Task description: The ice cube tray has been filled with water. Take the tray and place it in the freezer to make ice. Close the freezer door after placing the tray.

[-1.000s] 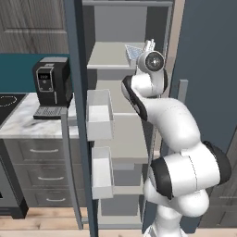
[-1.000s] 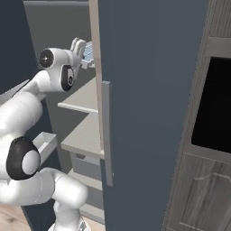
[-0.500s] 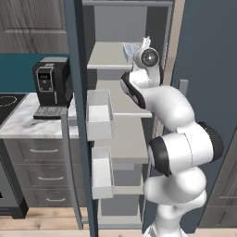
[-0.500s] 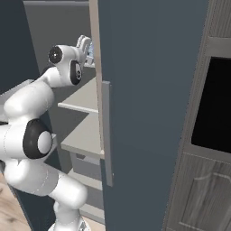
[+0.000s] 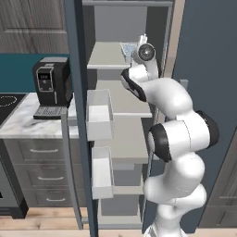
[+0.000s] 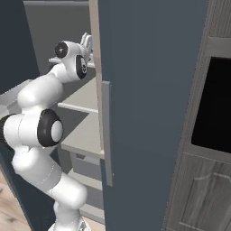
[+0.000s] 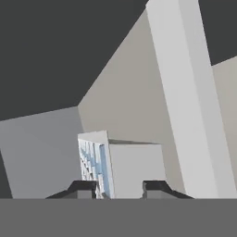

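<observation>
One freezer (image 5: 125, 28) stands open, with one freezer door (image 5: 76, 92) swung out at the left; two white door bins (image 5: 99, 115) hang on that door, one above the other; one ice cube tray (image 7: 95, 162) lies inside, its cells in two rows with light blue water (image 7: 92, 169) in them; one black coffee machine (image 5: 52, 88) stands on the one marble surface (image 5: 23, 122); three grey drawers (image 5: 44, 150) are stacked below it; one long grey handle (image 6: 106, 135) runs down the second slate-blue door (image 6: 149, 90); one dark oven window (image 6: 212, 108) shows at the right.
</observation>
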Available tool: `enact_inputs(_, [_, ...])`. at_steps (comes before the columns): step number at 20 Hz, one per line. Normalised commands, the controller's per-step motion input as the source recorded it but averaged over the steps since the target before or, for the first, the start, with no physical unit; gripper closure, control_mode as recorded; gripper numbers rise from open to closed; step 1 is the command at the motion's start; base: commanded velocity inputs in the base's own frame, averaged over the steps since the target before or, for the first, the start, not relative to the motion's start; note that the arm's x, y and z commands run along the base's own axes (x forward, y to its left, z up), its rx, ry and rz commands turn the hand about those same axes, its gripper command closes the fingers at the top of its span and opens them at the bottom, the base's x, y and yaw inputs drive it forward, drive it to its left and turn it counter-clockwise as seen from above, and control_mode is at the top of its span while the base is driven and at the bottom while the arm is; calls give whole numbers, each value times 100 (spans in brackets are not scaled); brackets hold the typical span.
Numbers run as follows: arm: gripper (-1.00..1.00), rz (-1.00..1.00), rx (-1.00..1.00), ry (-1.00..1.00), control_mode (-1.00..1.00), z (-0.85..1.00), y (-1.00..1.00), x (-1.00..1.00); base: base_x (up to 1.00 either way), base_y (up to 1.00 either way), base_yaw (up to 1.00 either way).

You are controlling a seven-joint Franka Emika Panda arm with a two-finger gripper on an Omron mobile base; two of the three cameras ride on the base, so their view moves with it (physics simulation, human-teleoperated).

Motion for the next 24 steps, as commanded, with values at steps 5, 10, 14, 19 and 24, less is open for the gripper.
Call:
enact_inputs(5, [-100,0,0,-2,-100,0,-2,-50,0,0,0])
enact_inputs(10, [-100,0,0,-12,-100,10,-1,-90,0,0,0])
enact_inputs(14, [-100,0,0,-17,-100,28,-13,-100,0,0,0])
enact_inputs(19, [-100,0,4,-10,-100,69,-4,-100,0,0,0])
enact_inputs(24, [-100,0,16,0,-100,85,1,-100,0,0,0])
